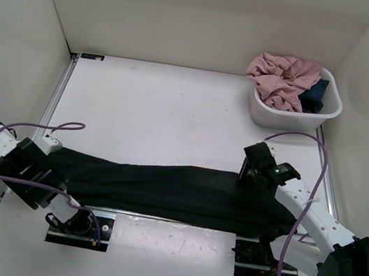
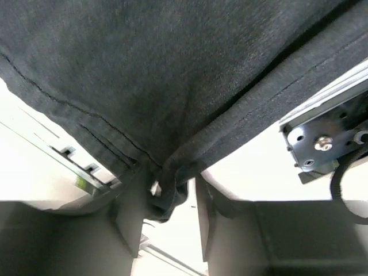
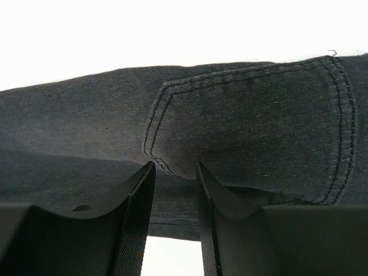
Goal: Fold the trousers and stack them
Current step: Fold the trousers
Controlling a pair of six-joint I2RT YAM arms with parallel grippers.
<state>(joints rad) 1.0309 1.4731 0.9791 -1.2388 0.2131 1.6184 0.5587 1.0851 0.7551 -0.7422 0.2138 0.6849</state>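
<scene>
The black trousers (image 1: 162, 187) lie stretched left to right across the near part of the table. My left gripper (image 1: 57, 168) is at their left end. In the left wrist view it (image 2: 167, 187) is shut on a bunched hem of the trousers (image 2: 172, 75), which hang raised above the table. My right gripper (image 1: 245, 175) is at the right, waist end. In the right wrist view it (image 3: 175, 169) is part open at the trousers (image 3: 241, 121) just below a stitched back pocket (image 3: 253, 115).
A white basin (image 1: 294, 117) stands at the back right, holding a pink garment (image 1: 283, 77) and a dark blue garment (image 1: 313, 96). White walls enclose the table on three sides. A metal rail (image 2: 322, 109) and purple cables (image 1: 316, 153) run near the arm bases.
</scene>
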